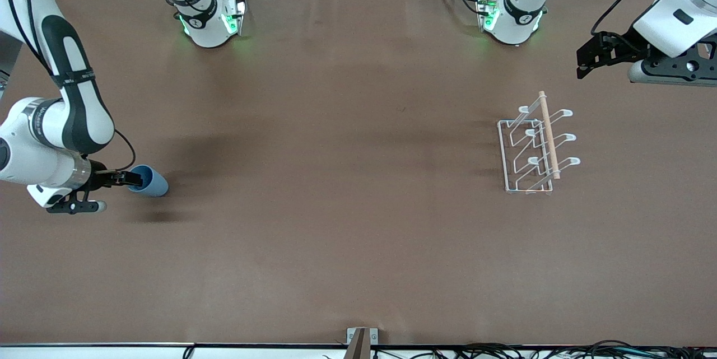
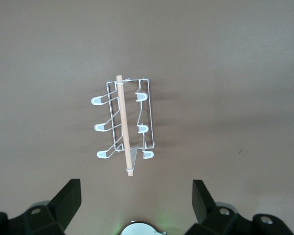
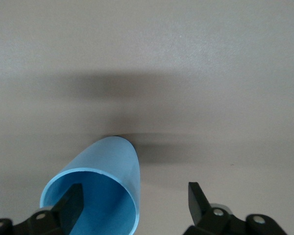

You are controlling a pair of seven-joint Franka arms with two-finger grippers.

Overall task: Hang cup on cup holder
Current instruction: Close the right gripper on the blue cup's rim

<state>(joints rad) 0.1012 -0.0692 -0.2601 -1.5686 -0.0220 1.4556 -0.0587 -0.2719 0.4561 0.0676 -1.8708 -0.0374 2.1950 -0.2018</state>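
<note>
The light-blue cup (image 1: pixel 150 181) stands upright on the brown table at the right arm's end, its mouth turned up to my right gripper (image 1: pixel 132 180). In the right wrist view that gripper (image 3: pixel 134 196) is open: one finger (image 3: pixel 72 203) sits inside the cup (image 3: pixel 105 166), the other outside, with the cup's wall between them and not clamped. The white wire cup holder (image 1: pixel 549 135) with its wooden rod stands toward the left arm's end. My left gripper (image 1: pixel 585 61) is open and empty, high in the air beside the holder; its wrist view (image 2: pixel 135 188) looks down on the holder (image 2: pixel 122 122).
Both arm bases (image 1: pixel 210 23) (image 1: pixel 512 20) stand along the table edge farthest from the front camera. A small metal bracket (image 1: pixel 362 339) sits at the edge nearest that camera, with cables below it. Bare brown tabletop lies between the cup and the holder.
</note>
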